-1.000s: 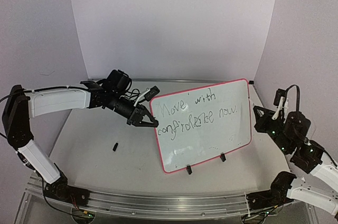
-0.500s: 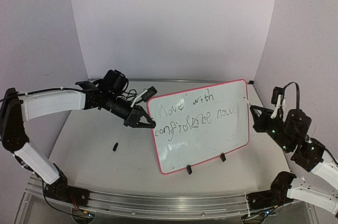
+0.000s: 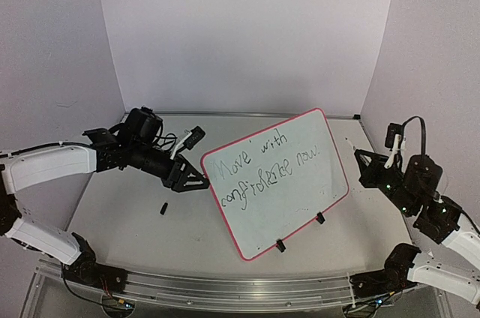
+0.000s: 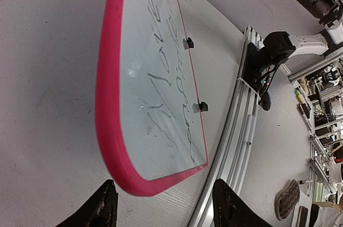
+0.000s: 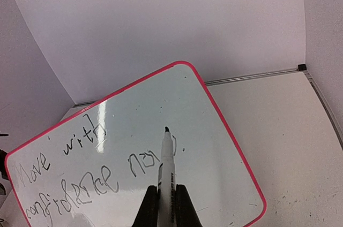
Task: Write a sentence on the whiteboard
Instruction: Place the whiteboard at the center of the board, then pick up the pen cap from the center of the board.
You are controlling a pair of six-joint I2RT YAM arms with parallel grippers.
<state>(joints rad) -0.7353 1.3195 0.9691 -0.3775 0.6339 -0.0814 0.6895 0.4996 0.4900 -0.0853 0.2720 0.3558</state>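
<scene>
Pale walls back a grey desk [image 3: 112, 213]. The left claw [image 4: 164, 187], fingers parted around nothing, sits just beside the left edge of the whiteboard [image 3: 296, 209], which stands tilted mid-desk, the sentence [image 3: 262, 166] across it. The right claw [image 5: 166, 194] pinches a black marker [image 5: 167, 157].

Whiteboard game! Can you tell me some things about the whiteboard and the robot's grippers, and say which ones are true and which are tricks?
1. The whiteboard has a pink-red rim. True.
2. The whiteboard is blank. False: a sentence in black, starting "Move with", is written on it.
3. The right gripper holds a marker. True.
4. The left gripper is squeezed shut on the whiteboard. False: it is open, its fingers apart near the board's edge.
</scene>
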